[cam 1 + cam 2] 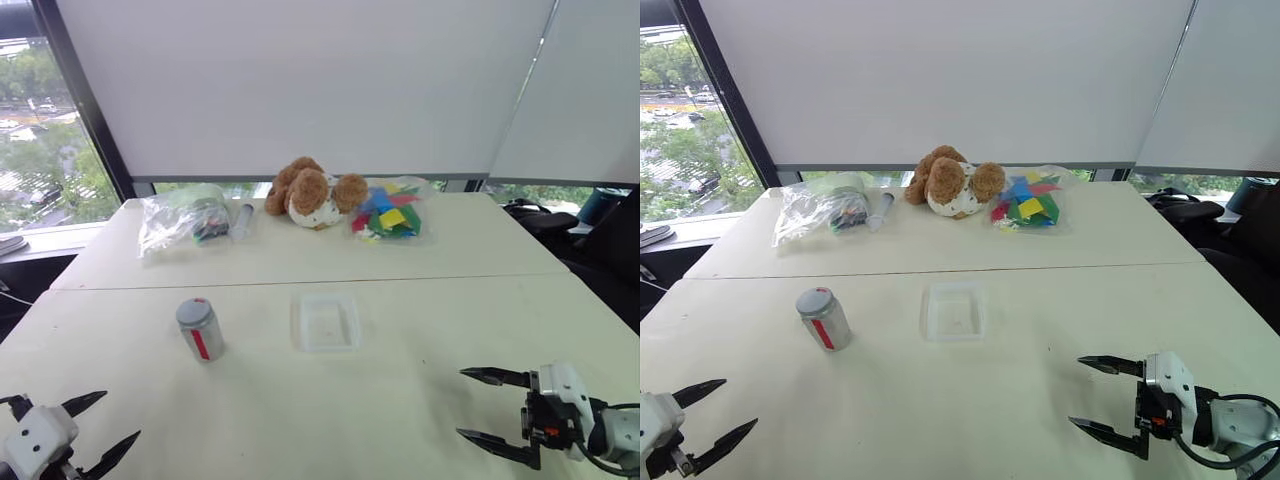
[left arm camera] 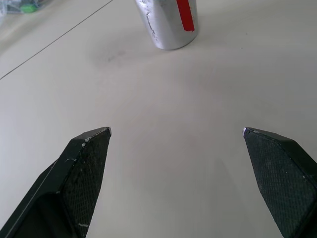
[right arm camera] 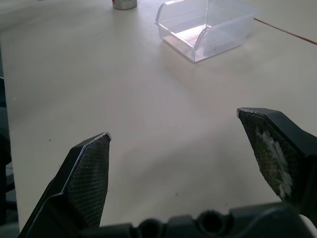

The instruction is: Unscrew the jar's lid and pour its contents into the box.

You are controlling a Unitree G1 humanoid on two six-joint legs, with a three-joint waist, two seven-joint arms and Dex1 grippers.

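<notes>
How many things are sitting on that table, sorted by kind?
Jars with lid on: 1, the jar
Clear boxes: 1, the box
Plastic bags of items: 2, bag of odds and ends, bag of coloured blocks
Plush toys: 1, plush dog
Total: 5

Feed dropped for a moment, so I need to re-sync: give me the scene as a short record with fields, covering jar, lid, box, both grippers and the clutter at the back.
jar: upright on the table, left of the box, red mark on its side
lid: on the jar
box: open, on the table near the middle, apart from the jar
left gripper: open, holding nothing, low at the near left, short of the jar
right gripper: open, holding nothing, low at the near right
back of table: two clear bags with a plush toy between them
</notes>
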